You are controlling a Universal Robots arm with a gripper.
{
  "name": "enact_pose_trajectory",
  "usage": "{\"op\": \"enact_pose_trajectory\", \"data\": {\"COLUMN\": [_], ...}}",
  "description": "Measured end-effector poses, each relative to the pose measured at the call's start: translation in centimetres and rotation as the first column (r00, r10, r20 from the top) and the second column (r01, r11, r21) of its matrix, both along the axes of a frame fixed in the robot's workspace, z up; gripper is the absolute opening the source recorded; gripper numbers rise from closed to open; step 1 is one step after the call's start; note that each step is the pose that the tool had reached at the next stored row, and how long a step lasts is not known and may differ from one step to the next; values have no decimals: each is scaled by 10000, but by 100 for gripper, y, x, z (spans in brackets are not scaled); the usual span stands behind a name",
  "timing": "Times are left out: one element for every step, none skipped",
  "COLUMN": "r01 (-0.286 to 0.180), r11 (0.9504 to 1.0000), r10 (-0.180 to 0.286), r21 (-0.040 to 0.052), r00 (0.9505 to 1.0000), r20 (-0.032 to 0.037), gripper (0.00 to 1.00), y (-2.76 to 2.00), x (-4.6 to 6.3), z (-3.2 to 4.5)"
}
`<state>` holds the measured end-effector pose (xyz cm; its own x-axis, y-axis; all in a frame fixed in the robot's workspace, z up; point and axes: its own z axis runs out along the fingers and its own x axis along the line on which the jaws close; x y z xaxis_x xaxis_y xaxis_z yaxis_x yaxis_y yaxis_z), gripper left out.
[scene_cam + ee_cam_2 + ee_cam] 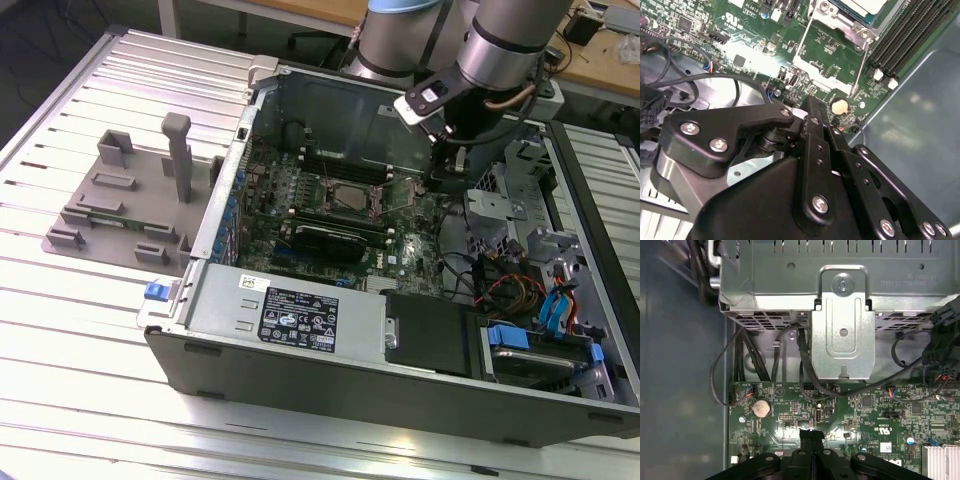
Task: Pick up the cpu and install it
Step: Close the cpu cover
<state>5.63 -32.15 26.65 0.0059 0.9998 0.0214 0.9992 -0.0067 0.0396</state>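
The cpu [351, 197] lies in its socket [863, 33] at the middle of the motherboard [425, 215], inside the open case [350, 388]. The jaws are closed on nothing, over the board's edge near the coin battery [760, 408].

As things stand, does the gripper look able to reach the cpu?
Probably yes: the gripper hangs over the motherboard near the cpu, the case is open above, and nothing covers it.
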Motion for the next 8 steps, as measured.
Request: {"op": "enact_pose_trajectory", "data": {"r01": [0, 0, 0, -1, 0, 0, -1, 0], "r11": [10000, 10000, 10000, 10000, 10000, 10000, 10000, 10000], "r10": [0, 0, 0, 1, 0, 0, 1, 0], "r21": [1, 1, 0, 0, 0, -2, -1, -1], "r00": [10000, 10000, 10000, 10000, 10000, 10000, 10000, 10000], "r20": [-1, -2, -2, -3, -4, -5, -4, -4], "gripper": [11, 11, 11, 11, 11, 11, 11, 11], "y": [0, 0, 0, 0, 0, 0, 0, 0], "x": [1, 2, 2, 3, 3, 4, 4, 4], "z": [-31, -61, -77, -98, -129, -142, -159, -175]}}
